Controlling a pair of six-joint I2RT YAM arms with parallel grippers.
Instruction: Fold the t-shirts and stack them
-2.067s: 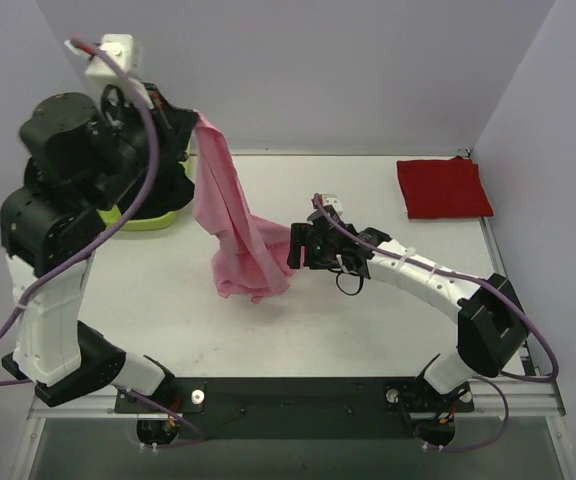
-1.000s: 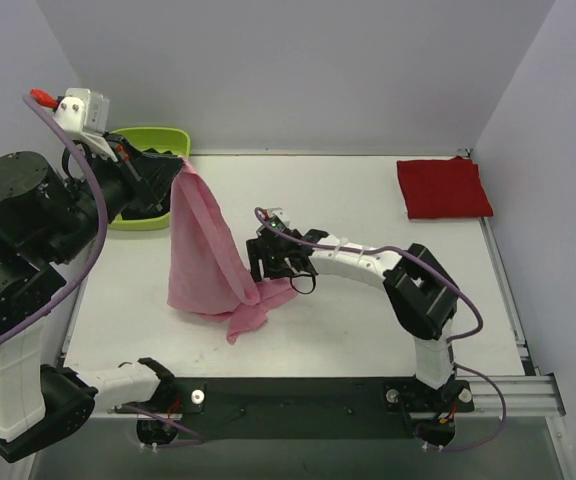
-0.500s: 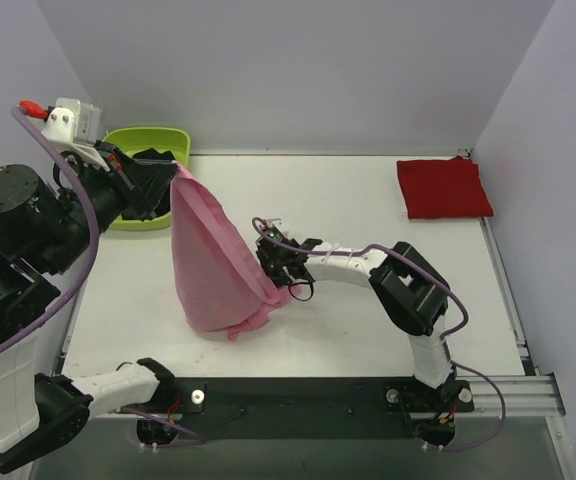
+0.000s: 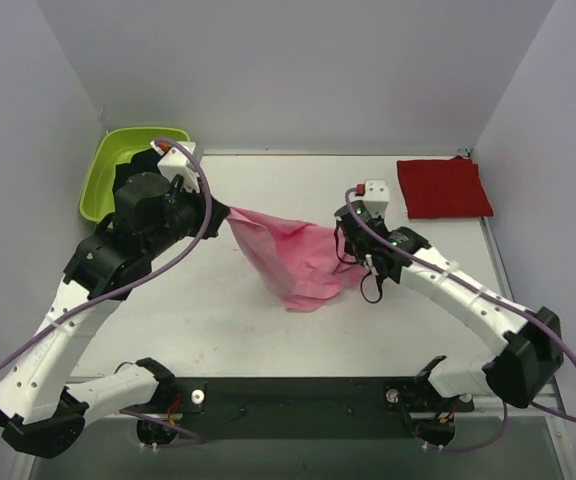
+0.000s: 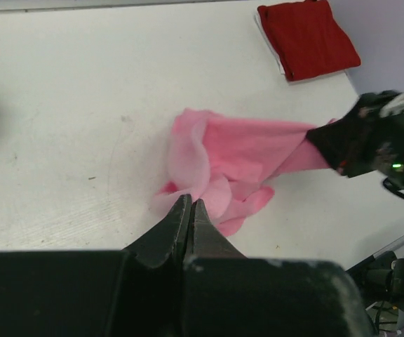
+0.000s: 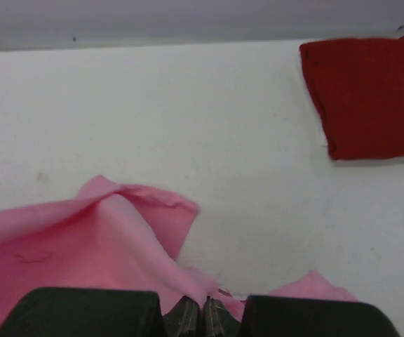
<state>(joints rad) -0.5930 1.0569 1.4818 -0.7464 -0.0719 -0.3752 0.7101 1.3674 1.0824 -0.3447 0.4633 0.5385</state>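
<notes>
Lime plastic marks the tub (image 4: 103,170), which sits well to the left of the pink t-shirt (image 4: 298,262) and plays no part now. At that shirt's left corner the left end effector (image 4: 222,213) is pressed together, pinching pink cloth. The pink t-shirt hangs stretched between the two arms, its bunched middle sagging onto the bench (image 4: 218,320). At its right edge the right end effector (image 4: 351,247) is likewise clamped on a fold of the fabric. Well to the right of the pink t-shirt, and further back, lies the red t-shirt (image 4: 443,187), folded flat. To spread the cloth well, both arms should probably draw apart evenly and lower together. Uneven tension could tug a corner loose.
</notes>
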